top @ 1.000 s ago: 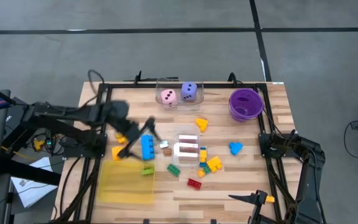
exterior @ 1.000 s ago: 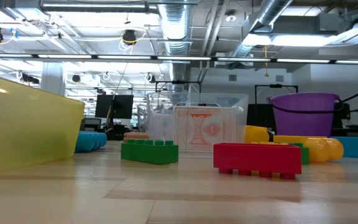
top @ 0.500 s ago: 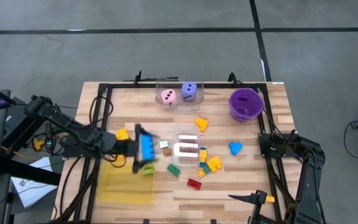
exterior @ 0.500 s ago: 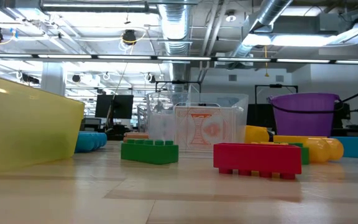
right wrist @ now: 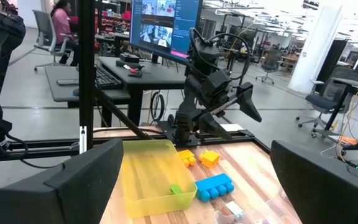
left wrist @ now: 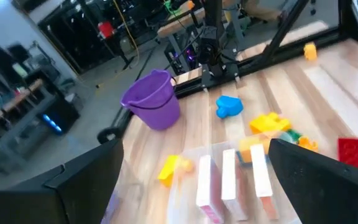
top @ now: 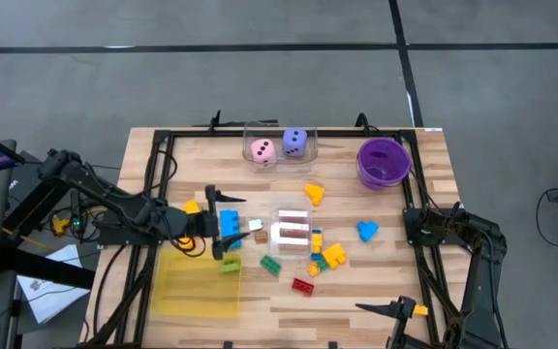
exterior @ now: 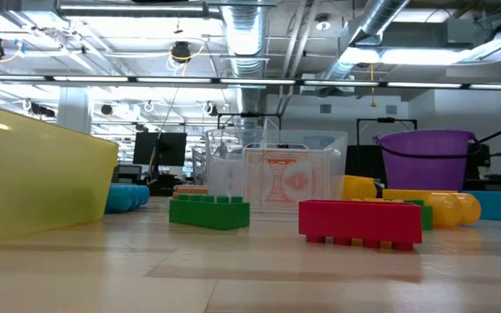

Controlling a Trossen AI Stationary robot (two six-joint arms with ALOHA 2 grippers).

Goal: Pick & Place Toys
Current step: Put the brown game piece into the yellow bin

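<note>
1. Approach comes first: the left gripper (top: pixel 223 225) hangs with jaws spread wide and empty, pointing nearly level toward the card box, well above the blue brick (top: pixel 229 224) that lies on the surface (top: pixel 376 281) just beyond the yellow tray (top: pixel 197 286), at about twelve o'clock from it.
2. The arm should probably tip its gripper down, reach on past the blue brick to the small white piece, and avoid nudging the small green piece (top: pixel 231 266) at six o'clock.
3. Farther off, toward three o'clock, the clear card box (top: pixel 292 232), green brick (top: pixel 271 263), red brick (top: pixel 303 285) and yellow pieces (top: pixel 332 255) wait their turn.
4. Farthest out, the right gripper (top: pixel 395 310) rests parked at the right edge, jaws wide and empty.
</note>
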